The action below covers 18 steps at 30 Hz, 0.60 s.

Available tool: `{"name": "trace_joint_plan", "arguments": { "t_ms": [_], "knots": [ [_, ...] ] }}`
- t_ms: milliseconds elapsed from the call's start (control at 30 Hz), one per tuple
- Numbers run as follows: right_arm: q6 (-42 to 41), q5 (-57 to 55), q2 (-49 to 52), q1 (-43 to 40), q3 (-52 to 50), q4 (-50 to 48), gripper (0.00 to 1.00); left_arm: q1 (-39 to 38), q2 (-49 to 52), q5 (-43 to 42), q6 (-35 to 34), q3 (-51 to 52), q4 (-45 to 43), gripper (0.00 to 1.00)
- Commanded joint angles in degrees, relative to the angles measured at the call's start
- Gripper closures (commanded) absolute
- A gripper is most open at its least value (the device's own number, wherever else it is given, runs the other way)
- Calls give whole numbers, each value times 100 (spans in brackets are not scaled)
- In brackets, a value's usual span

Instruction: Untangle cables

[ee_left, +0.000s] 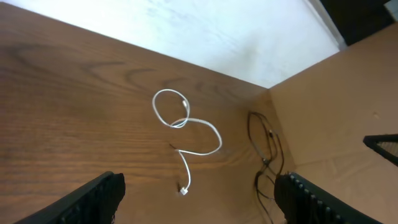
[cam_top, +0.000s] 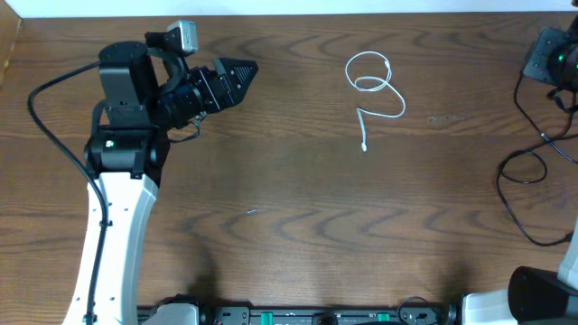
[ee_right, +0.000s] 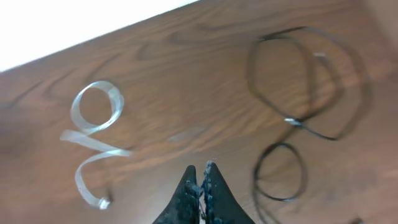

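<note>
overhead: dark brown wood-grain worktop (cam_top: pixel 298 253). the left arm stands at the upper left, and its left pincer (cam_top: pixel 237 74) points right, above the surface. from this angle i cannot tell how its jaws stand. a thin white cord (cam_top: pixel 365 85) lies right of centre near the far edge. it forms a closed loop, then an s-bend, and its small plug end lies nearest the camera. a thin black cord (cam_top: pixel 499 181) trails in loose loops along the right edge, well apart from the white cord. a small pale fleck (cam_top: pixel 253 212) lies on the wood left of centre.

left wrist: the left pincer (ee_left: pixel 200 183) is spread wide, with dark fingers (ee_left: pixel 99 199) at both lower corners and nothing between them. the white cord (ee_left: pixel 180 122) lies ahead on the wood, its loop crossing itself once and its plug end low in the frame. the black cord (ee_left: pixel 264 149) lies to the right, beside a tan board (ee_left: pixel 336 124), and does not touch the white one.

right wrist: the right pincer (ee_right: pixel 202 180) is pressed together, tips meeting. i can see nothing pinched in it. the black cord (ee_right: pixel 292 121) lies in two loops to the right. the white cord (ee_right: pixel 93 142) lies to the left, blurred, and apart from the black.
</note>
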State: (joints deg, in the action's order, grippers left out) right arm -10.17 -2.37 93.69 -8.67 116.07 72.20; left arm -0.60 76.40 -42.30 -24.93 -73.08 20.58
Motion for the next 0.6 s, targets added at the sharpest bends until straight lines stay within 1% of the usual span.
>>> {"name": "trace_joint_plan", "arguments": {
  "t_ms": [0,33,67,100,167,200,333,433,467,533,567],
  "knots": [
    [636,1088,273,286,-4,90,87,-11,157,400,203,-22,22,18],
    [800,1119,474,501,-7,136,72,-11,219,522,205,-22,24,18],
    [874,1128,586,623,-9,157,65,-11,243,575,205,-22,37,18],
    [1021,1174,734,791,-11,184,55,-11,271,595,223,-22,39,18],
    [1174,1178,992,1034,-11,195,40,-11,308,592,223,-22,39,18],
    [1252,1178,1137,1145,-11,179,36,-11,337,595,223,-22,37,18],
    [1554,1178,1792,1473,-11,17,24,-11,402,595,223,-22,39,18],
    [1893,1178,2271,1637,-11,-214,19,-11,431,595,223,-22,39,18],
    [2096,1178,2575,1725,-11,-404,19,-11,442,595,223,-22,39,18],
    [2162,1182,2887,1773,-11,-667,19,-11,446,595,223,-22,39,18],
    [2162,1191,3018,1779,-11,-776,21,-11,446,595,223,-22,39,18]
  ]
}}
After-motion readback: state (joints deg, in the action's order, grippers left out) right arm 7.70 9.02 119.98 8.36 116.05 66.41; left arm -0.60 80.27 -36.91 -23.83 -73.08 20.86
